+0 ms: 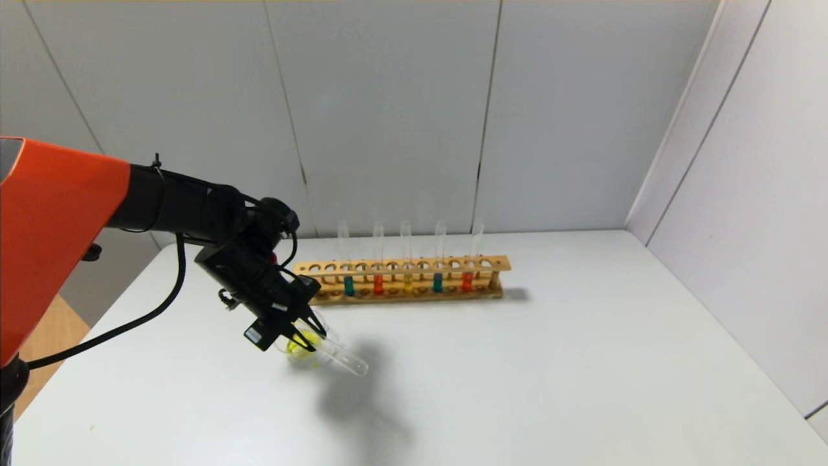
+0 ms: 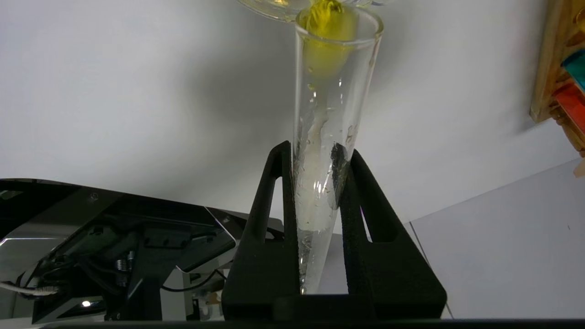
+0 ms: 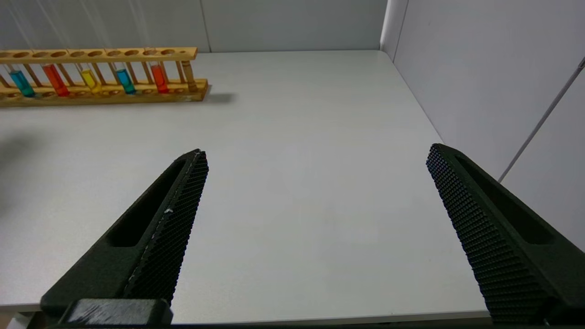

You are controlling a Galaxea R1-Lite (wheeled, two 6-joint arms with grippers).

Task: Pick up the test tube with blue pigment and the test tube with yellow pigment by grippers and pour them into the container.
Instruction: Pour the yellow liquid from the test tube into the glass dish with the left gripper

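The left gripper hangs low over the near-left part of the white worktop, its two black fingers clamped on the test tube with yellow pigment. That tube is tipped over, its open mouth angled down at the rim of the container, a small clear glass dish standing on the worktop directly under the gripper; yellow liquid has gathered at the tube's mouth and shows in the dish too, while the rounded end of the tube sticks out toward the middle of the worktop. Farther back, near the wall, stands one wooden rack holding five upright tubes. Counted from the robot's left they are: a test tube with blue pigment, a red-liquid tube, an amber-yellow tube, a second blue-teal tube and a second red-liquid tube. That makes two blue, two red and one yellow in the rack, and one yellow in the grip. The right gripper does not show in the head view; its own wrist view shows its two textured fingers spread wide apart with nothing between them, above bare worktop well to the right of the rack.
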